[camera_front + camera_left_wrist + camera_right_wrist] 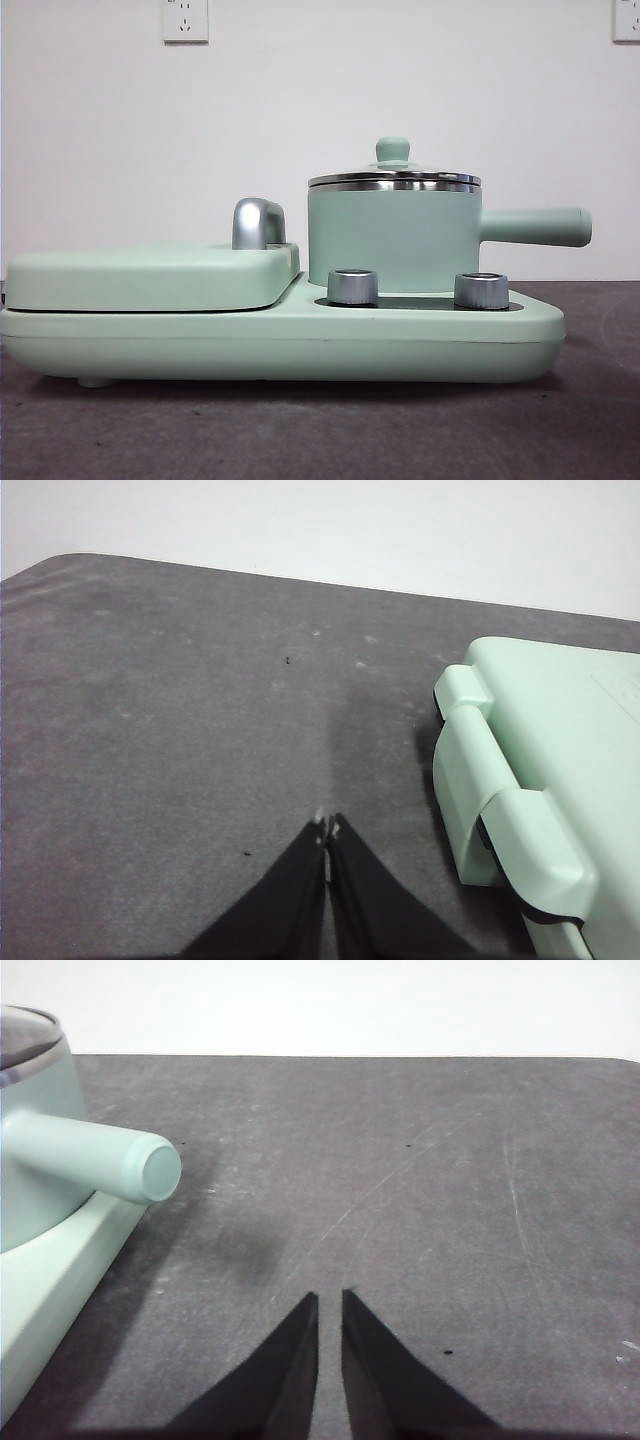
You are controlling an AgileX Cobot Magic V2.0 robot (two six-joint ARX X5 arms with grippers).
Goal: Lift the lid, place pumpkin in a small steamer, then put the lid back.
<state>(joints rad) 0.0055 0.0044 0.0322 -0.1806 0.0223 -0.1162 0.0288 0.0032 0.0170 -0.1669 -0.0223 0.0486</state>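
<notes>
We see one small steamer (pixel 392 238) on the mint-green cooker base (pixel 280 340), its one lid (pixel 393 176) on; two steel knobs (pixel 352 287) sit before it. Left gripper (pixel 327 825) pressed together, right gripper (pixel 329 1300) nearly closed, both empty.

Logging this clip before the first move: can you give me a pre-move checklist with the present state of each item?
1. The lid sits on the small steamer, knob up and clear to grasp: ok.
2. The small steamer stands upright on the cooker base, handle pointing sideways: ok.
3. The pumpkin is located: not ok, no view shows it.
4. The left gripper holds nothing, above bare table beside the base: ok. Its jaws are shut and must open before any grasp.
5. The right gripper holds nothing, near the handle's end, jaws almost shut: ok.
6. Inside of the small steamer free: cannot tell, lid on.
</notes>
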